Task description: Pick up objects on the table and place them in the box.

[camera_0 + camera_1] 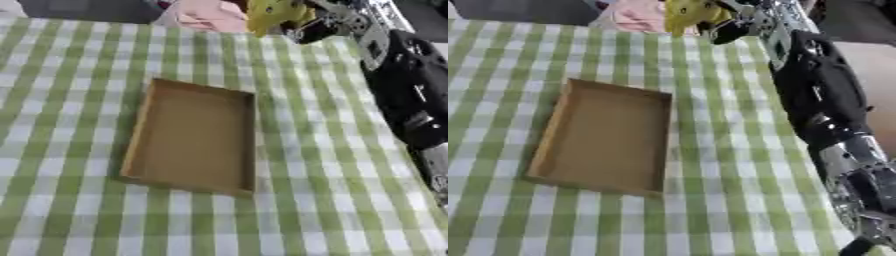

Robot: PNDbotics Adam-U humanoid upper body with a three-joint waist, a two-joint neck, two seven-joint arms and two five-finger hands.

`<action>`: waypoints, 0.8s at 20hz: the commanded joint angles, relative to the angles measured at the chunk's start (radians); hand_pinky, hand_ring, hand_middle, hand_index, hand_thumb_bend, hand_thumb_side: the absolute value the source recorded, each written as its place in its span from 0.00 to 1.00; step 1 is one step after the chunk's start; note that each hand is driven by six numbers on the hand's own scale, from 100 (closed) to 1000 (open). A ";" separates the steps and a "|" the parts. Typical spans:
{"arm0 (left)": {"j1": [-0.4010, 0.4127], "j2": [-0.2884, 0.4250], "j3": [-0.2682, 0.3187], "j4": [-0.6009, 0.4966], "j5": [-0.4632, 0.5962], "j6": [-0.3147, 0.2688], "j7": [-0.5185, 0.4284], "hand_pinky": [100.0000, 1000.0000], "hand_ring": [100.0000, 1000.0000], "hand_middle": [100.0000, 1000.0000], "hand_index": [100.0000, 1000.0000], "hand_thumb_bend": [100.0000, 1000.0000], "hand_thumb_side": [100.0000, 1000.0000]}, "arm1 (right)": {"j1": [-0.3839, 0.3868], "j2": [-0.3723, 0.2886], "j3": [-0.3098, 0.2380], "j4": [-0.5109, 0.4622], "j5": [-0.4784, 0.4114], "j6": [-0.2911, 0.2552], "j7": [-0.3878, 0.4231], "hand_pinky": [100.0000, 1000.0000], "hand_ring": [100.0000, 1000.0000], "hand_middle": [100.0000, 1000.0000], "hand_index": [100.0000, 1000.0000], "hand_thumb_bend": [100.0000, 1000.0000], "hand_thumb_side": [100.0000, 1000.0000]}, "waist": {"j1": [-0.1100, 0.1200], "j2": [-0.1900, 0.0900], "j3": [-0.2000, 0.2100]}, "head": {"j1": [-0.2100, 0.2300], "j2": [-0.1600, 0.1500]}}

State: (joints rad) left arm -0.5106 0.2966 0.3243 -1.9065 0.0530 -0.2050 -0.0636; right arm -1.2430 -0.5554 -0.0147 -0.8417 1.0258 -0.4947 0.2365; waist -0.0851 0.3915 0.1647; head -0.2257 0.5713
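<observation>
Nearest, the box is seen empty on the checked cloth. Far off, a yellow object is met by the right hand; whether it is clasped cannot be told.

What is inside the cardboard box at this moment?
The cardboard box shows only its bare brown floor; nothing lies in it. The right hand is at the table's far edge with a yellow object; its grip is unclear.

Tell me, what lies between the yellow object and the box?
Only bare checked tablecloth lies between the yellow object, at the right hand, and the box; both views show this.
</observation>
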 commanded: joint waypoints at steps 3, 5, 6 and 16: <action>-0.005 0.016 -0.003 -0.014 -0.003 0.000 0.021 0.29 0.57 0.60 0.60 0.00 0.73 | 0.009 -0.040 0.061 -0.160 -0.167 -0.023 0.059 0.65 0.54 0.52 0.77 0.00 0.10 | 0.013 -0.034 -0.009 | -0.003 0.017; -0.005 0.016 0.003 -0.014 -0.002 0.003 0.039 0.30 0.57 0.60 0.60 0.00 0.73 | 0.022 -0.032 0.088 -0.226 -0.225 -0.020 0.089 0.65 0.54 0.53 0.77 0.00 0.07 | 0.016 -0.037 -0.012 | -0.006 0.024; -0.004 0.016 0.009 -0.014 0.000 0.008 0.057 0.31 0.57 0.61 0.60 0.00 0.74 | 0.029 -0.025 0.102 -0.259 -0.248 -0.018 0.105 0.65 0.54 0.53 0.77 0.00 0.08 | 0.017 -0.038 -0.014 | -0.008 0.027; -0.002 0.026 0.031 -0.052 -0.017 0.051 0.200 0.34 0.58 0.61 0.61 0.00 0.72 | 0.090 0.011 0.174 -0.496 -0.336 0.034 0.199 0.65 0.55 0.54 0.77 0.00 0.03 | 0.021 -0.052 -0.021 | -0.005 0.043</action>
State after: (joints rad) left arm -0.5031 0.2973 0.3485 -1.9345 0.0420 -0.1559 0.1268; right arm -1.1340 -0.5309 0.1640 -1.3061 0.7008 -0.4667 0.4278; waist -0.0716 0.3663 0.1437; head -0.2306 0.6096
